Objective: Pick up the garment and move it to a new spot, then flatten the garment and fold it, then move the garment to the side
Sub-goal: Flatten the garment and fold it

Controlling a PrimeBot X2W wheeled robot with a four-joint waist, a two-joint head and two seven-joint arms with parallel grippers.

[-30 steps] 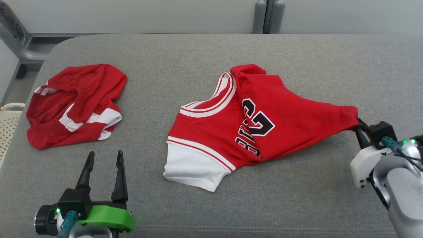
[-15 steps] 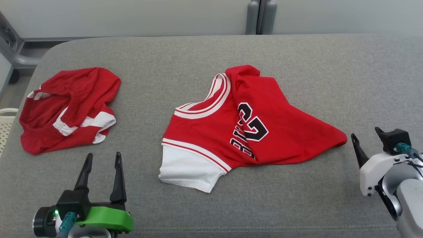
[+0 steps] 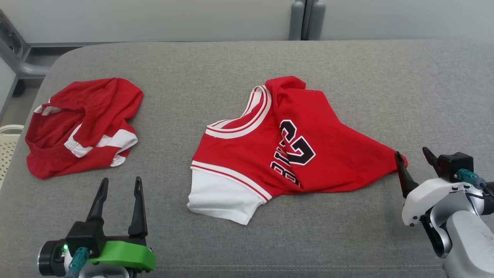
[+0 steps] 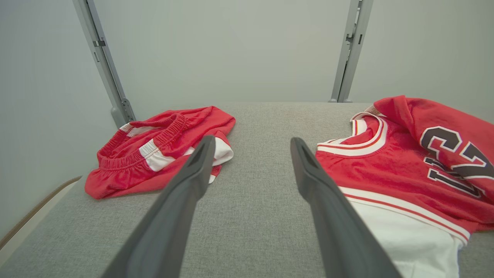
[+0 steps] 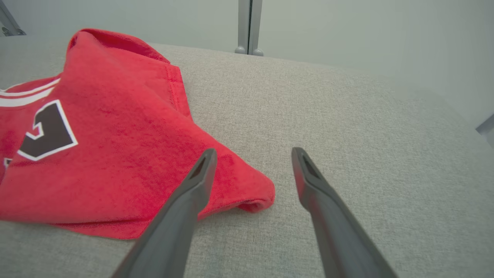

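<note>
The garment [image 3: 247, 154] is a red jersey with white trim, a white sleeve and black lettering. It lies rumpled in the middle of the grey padded table [image 3: 231, 65], its right part folded over to a point. My right gripper [image 3: 411, 152] stands open at that point, and its left finger [image 3: 401, 173] overlaps the tip of the cloth. In the right wrist view the garment [image 5: 115, 154] lies left of and under the left finger, and the open gripper [image 5: 253, 151] holds nothing. My left gripper [image 3: 122, 180] is open and empty at the front left, with the garment [image 4: 386, 170] to its right.
Red shorts with white stripes [image 3: 83, 123] lie bunched at the table's left end, ahead-left of the left gripper [image 4: 251, 139]. A pale basket [image 3: 7, 146] sits beyond the left edge. Grey posts [image 3: 305, 19] stand behind the table's far edge.
My right gripper opened and let go of the garment's right corner, which dropped onto the table. The gripper drew back, then came in beside the corner again. The left gripper stayed put.
</note>
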